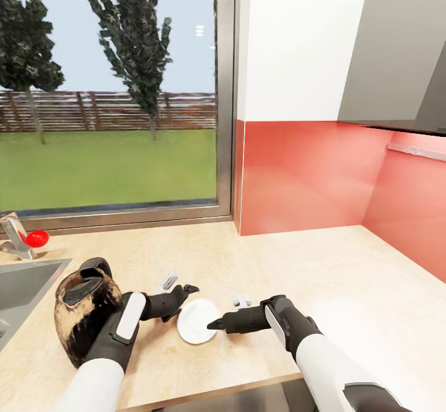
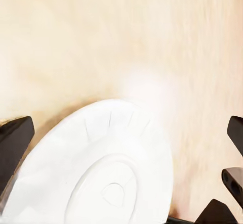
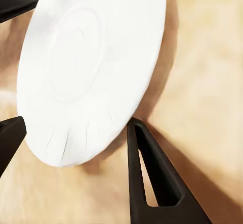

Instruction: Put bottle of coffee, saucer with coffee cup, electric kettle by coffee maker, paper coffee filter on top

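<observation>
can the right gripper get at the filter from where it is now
Probably yes. The right gripper sits open at the edge of the white filter on the counter, with nothing between them. The left gripper crowds the filter's other side, and a flat filter may be hard to pinch.

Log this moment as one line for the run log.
stage: paper coffee filter handling | filter: flat on countertop | left gripper: open beside it | right gripper: open, fingertip at rim | coffee maker: on counter

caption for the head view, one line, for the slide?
Both grippers, left and right, meet at a white paper filter on the countertop, beside the dark coffee maker.
</observation>
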{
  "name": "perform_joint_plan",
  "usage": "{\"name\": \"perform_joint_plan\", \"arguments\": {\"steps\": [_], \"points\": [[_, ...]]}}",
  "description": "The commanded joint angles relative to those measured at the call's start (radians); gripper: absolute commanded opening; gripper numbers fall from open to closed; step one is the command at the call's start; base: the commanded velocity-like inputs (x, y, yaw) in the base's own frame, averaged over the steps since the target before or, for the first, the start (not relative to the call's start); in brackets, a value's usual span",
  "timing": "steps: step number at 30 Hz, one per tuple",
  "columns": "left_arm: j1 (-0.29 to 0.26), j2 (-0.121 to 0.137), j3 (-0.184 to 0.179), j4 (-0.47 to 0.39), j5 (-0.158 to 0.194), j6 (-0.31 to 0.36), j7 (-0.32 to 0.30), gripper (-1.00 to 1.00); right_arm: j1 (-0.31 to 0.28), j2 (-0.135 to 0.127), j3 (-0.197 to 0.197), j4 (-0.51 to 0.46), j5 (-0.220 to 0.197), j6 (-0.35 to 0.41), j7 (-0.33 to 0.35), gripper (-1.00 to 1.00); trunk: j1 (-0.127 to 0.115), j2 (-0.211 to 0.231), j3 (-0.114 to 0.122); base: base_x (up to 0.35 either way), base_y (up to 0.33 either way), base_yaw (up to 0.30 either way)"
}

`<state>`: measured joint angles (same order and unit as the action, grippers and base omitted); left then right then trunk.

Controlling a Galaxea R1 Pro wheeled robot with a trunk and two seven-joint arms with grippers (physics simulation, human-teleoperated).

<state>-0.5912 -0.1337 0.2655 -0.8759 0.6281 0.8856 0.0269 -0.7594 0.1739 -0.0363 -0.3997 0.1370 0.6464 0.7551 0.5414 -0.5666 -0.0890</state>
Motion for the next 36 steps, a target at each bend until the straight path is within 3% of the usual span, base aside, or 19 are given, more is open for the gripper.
{"name": "perform_joint_plan", "arguments": {"steps": [1,7,36], "points": [[0.003,-0.001,-0.001,-0.003,-0.004,0.009,0.007,1.0,0.0,0.001,0.001,-0.001,0.024,0.004,0.006,1.0,0.001,-0.001,-0.002,0.0,0.0,0.0],[0.013,-0.002,-0.023,-0.008,-0.002,0.01,0.007,1.0,0.0,0.001,0.001,-0.001,0.024,0.004,0.005,1.0,0.001,-0.001,-0.002,0.0,0.0,0.0],[0.016,-0.015,-0.034,-0.011,-0.002,0.01,0.005,1.0,0.0,0.001,0.0,-0.001,0.024,0.004,0.004,1.0,0.001,-0.001,-0.002,0.0,0.0,0.0]]}}
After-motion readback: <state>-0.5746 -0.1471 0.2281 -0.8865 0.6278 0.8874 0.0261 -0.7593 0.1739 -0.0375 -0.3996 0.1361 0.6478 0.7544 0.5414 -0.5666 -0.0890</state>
